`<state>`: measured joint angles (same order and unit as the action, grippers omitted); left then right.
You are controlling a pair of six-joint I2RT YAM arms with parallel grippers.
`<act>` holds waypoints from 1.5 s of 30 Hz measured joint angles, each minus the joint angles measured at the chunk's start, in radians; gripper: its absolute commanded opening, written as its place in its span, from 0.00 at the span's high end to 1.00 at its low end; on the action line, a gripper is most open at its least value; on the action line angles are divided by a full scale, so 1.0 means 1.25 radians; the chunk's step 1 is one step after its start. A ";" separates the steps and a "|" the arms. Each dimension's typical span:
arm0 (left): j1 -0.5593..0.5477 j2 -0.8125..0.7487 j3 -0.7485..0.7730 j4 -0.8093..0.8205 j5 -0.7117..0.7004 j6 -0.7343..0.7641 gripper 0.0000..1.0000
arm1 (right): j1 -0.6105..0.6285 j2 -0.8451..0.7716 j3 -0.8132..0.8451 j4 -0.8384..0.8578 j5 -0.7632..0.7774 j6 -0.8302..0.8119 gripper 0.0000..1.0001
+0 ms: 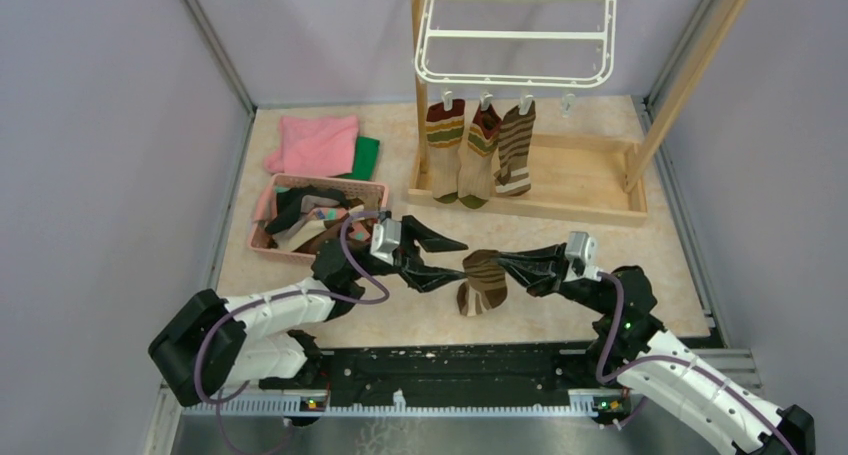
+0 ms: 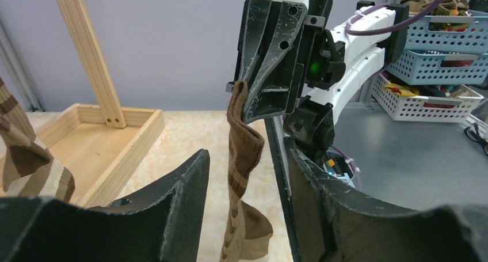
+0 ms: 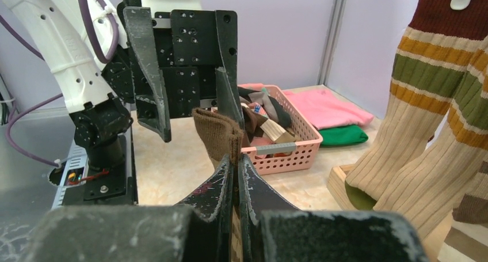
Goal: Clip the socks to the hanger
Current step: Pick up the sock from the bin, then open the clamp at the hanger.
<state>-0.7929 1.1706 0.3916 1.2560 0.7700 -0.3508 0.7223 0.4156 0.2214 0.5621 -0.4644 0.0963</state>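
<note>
The hanger [image 1: 515, 35] hung high at the back, and three socks [image 1: 483, 140] were clipped in a row along its front edge. One clip [image 1: 568, 102] at the right end of that edge had nothing on it.

Below the hanger and well in front of it, the right gripper [image 1: 500, 262] was squeezed tight on the top edge of a brown striped sock [image 1: 484, 280]. The sock hung straight down from that pinch, with its open end up and its toe down. So its long way ran up and down, not flat.

The left gripper [image 1: 455, 262] faced the right one, tip to tip. Its fingers [image 2: 172, 204] stood partly open, one on each side of the sock's top part. It held nothing. One finger looked very close to the cloth, but I could not tell if it touched.

I think the next move was for the left gripper to close on the top edge, just beside the right one's pinch. The sock sat right in its gap, so it hardly had to reach. After that, the top edge had to go up and back to the free clip. The right arm looked nearer to that end of the hanger.

More socks waited in a pink basket [image 1: 330, 180], down and to the left of the hanger.
</note>
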 measured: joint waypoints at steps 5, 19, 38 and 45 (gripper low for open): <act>-0.006 0.024 0.013 0.001 0.000 0.001 0.65 | 0.000 0.000 0.000 0.001 0.000 0.002 1.00; -0.007 0.021 0.036 -0.072 -0.010 0.079 1.00 | 0.000 -0.011 0.000 0.007 0.036 0.013 0.31; -0.007 -0.118 0.188 -0.563 -0.057 0.274 1.00 | -0.422 0.195 0.174 0.219 0.176 0.167 0.18; -0.009 -0.177 0.172 -0.596 -0.091 0.299 1.00 | -0.625 0.480 0.276 0.456 -0.023 0.484 0.16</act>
<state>-0.8047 0.9489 0.6067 0.5110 0.6563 0.0231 -0.0586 1.0153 0.5671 1.1320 -0.4927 0.7013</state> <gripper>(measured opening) 0.009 0.829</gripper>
